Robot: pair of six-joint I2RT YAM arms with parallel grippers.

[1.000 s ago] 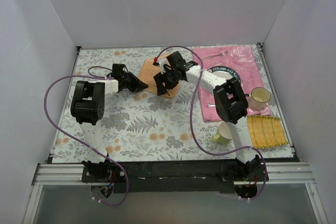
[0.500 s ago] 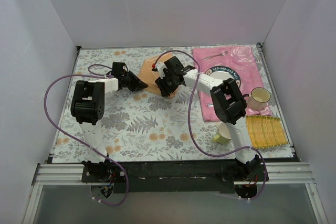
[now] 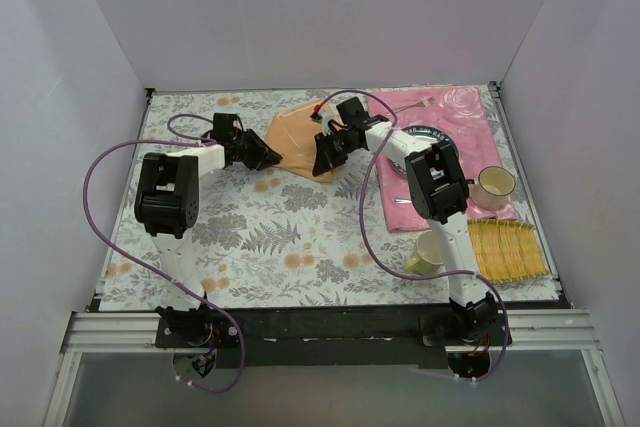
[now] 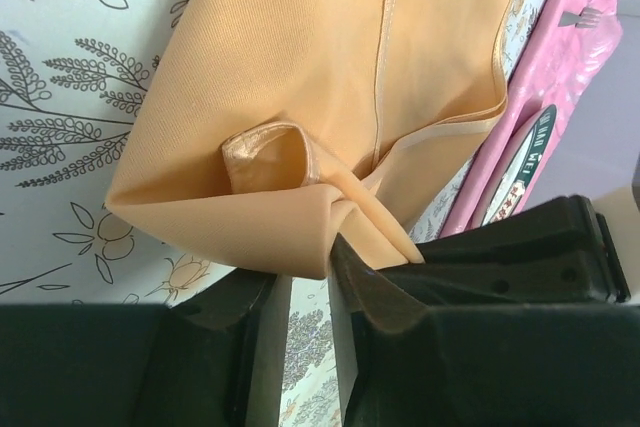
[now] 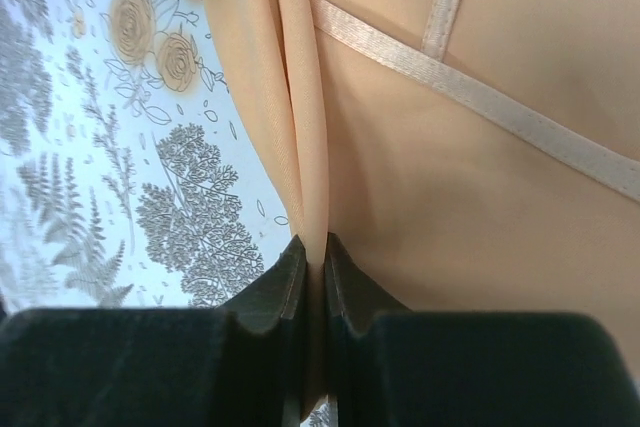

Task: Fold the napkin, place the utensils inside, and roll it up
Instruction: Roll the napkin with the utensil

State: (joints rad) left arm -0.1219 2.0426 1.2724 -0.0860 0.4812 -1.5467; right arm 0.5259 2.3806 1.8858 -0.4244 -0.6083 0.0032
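The peach-orange napkin (image 3: 293,133) lies loosely folded on the floral tablecloth at the back centre. My right gripper (image 5: 314,252) is shut on a pinched fold of the napkin (image 5: 470,207) at its right side (image 3: 322,159). My left gripper (image 4: 305,272) sits at the napkin's left corner (image 3: 268,157). Its jaws stand slightly apart, the tablecloth shows between them, and a napkin (image 4: 330,77) fold rests at the fingertips. The fork (image 3: 410,105) lies on the pink placemat's far edge. A bit of the spoon (image 3: 398,201) shows near the placemat's front left, beside the right arm.
The pink rose-print placemat (image 3: 470,112) holds a dark-rimmed plate (image 3: 418,133), partly under the right arm. A cream mug (image 3: 492,187) stands at the placemat's right edge. A green cup (image 3: 427,254) and a yellow woven mat (image 3: 508,250) lie in front. White walls enclose the table.
My right gripper closed on the napkin's fold and drew away to the right. The left gripper's jaws parted a little. More of the napkin now shows spread toward the back.
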